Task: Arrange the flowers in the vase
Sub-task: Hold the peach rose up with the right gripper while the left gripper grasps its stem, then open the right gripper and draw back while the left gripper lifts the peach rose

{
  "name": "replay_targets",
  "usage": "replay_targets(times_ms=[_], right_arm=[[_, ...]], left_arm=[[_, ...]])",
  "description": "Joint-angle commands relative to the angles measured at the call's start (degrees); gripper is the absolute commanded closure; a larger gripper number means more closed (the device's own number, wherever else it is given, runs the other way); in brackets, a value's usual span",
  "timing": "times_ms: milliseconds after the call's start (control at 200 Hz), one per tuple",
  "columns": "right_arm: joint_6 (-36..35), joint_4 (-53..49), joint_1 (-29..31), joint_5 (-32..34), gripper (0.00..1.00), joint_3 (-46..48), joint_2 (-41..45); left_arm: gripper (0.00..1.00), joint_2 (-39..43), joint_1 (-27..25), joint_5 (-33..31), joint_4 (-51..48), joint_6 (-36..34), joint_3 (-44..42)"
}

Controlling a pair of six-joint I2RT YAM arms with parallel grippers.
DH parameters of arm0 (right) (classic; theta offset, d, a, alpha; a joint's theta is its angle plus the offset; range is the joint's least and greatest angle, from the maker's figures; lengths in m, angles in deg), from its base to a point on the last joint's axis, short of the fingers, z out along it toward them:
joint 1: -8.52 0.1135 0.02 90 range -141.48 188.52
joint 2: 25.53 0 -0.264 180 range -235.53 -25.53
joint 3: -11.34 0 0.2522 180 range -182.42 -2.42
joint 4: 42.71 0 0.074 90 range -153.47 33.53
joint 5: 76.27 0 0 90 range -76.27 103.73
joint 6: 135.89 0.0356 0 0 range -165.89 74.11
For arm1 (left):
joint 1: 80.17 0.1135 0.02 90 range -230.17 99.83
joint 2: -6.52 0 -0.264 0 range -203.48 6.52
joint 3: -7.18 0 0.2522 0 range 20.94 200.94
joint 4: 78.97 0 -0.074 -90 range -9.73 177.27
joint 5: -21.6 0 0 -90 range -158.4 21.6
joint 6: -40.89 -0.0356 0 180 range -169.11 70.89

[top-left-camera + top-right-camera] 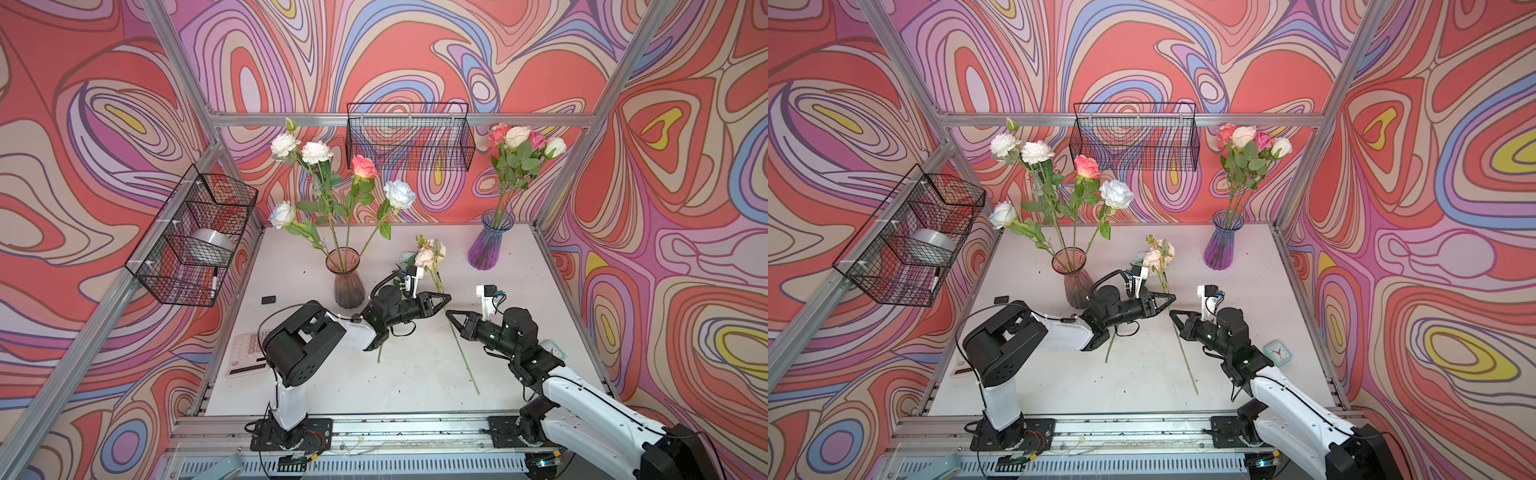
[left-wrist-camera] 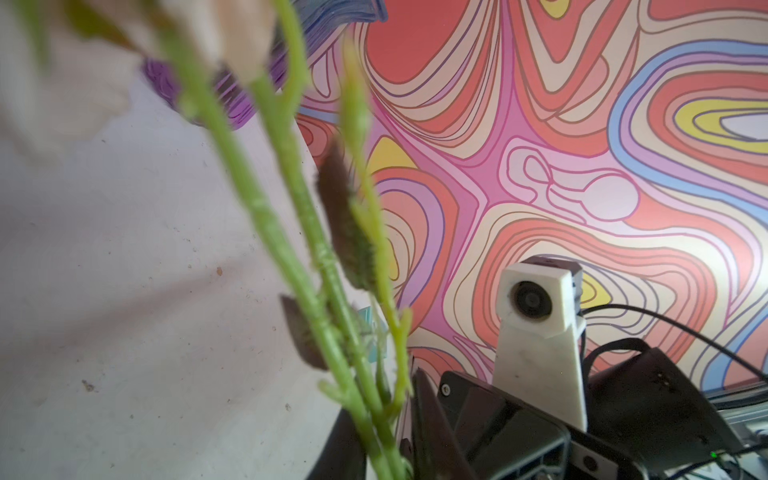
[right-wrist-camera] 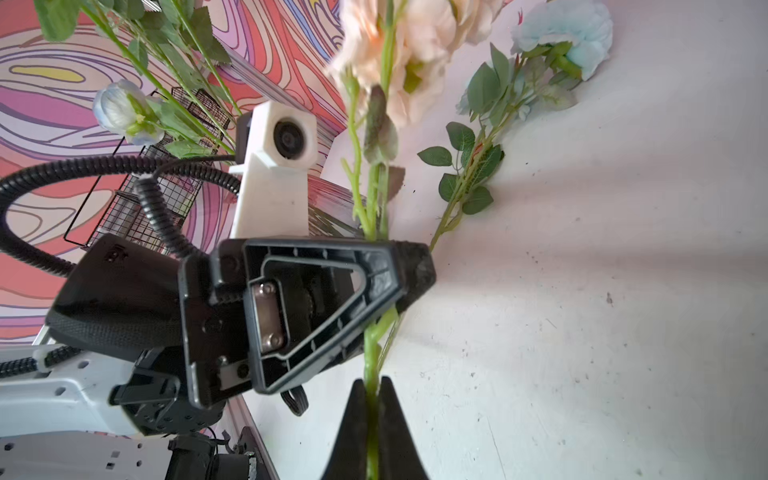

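Mid-way along the white table (image 1: 395, 384), the long green-stemmed peach-cream flower spray (image 1: 430, 254) runs front to back, with its blooms toward the back wall. It lies between the smoky pink glass vase (image 1: 348, 282) and the purple ribbed glass vase (image 1: 487, 247). The right gripper pinches its stem, and the left gripper (image 1: 448, 297) is closing around it. Only the right wrist view clearly shows the pale blue flower (image 3: 575, 35) lying beside it.

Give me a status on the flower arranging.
Done: several flowers stand in the pink vase and a bunch in the purple vase. In hand: the peach-bloom stem, gripped by the right gripper, with the left gripper closing around it. Left: that stem needs a vase, and the pale blue flower lies on the table.
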Motion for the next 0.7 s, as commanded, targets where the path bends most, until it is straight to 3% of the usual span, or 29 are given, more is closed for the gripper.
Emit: replay_targets(times_ms=[0, 35, 110, 260, 381, 471, 556, 641, 696], right_arm=[[0.63, 1.85, 0.52, -0.75, 1.0, 0.8, 0.31], [0.5, 1.8, 0.52, -0.89, 0.99, 0.82, 0.44], [0.47, 1.41, 0.49, -0.96, 0.85, 0.73, 0.93], [-1.41, -4.3, 0.62, 0.26, 0.72, -0.62, 3.04], [-4.92, -12.12, 0.54, 3.66, 0.67, -2.09, 6.92], [-6.29, -17.3, 0.58, 9.74, 0.65, -2.72, 10.12], [-5.41, -22.14, 0.58, 21.26, 0.65, -2.92, 11.15], [-1.2, -26.46, 0.55, 32.88, 0.65, -2.85, 9.65], [0.35, -26.42, 0.51, 36.77, 0.65, -2.71, 8.16]], left_arm=[[0.9, -1.38, -0.18, 0.28, 6.86, 2.18, 1.48], [0.95, -1.33, -0.18, 0.1, 7.52, 2.53, 1.22], [1.0, -0.53, -0.17, -0.49, 7.58, 2.42, 0.56], [1.0, 3.6, -0.08, -1.34, 4.46, -0.53, -1.71], [1.0, 9.86, -0.17, -1.07, -2.48, -5.37, -4.41], [1.0, 17.44, -0.18, -1.84, -13.12, -11.35, -7.01], [1.0, 26.82, -0.36, -4.36, -26.28, -18.98, -9.11], [1.0, 37.4, -2.09, -10.32, -43.54, -29.0, -9.31], [1.0, 43.26, -3.97, -14.1, -54.47, -34.92, -8.18]])
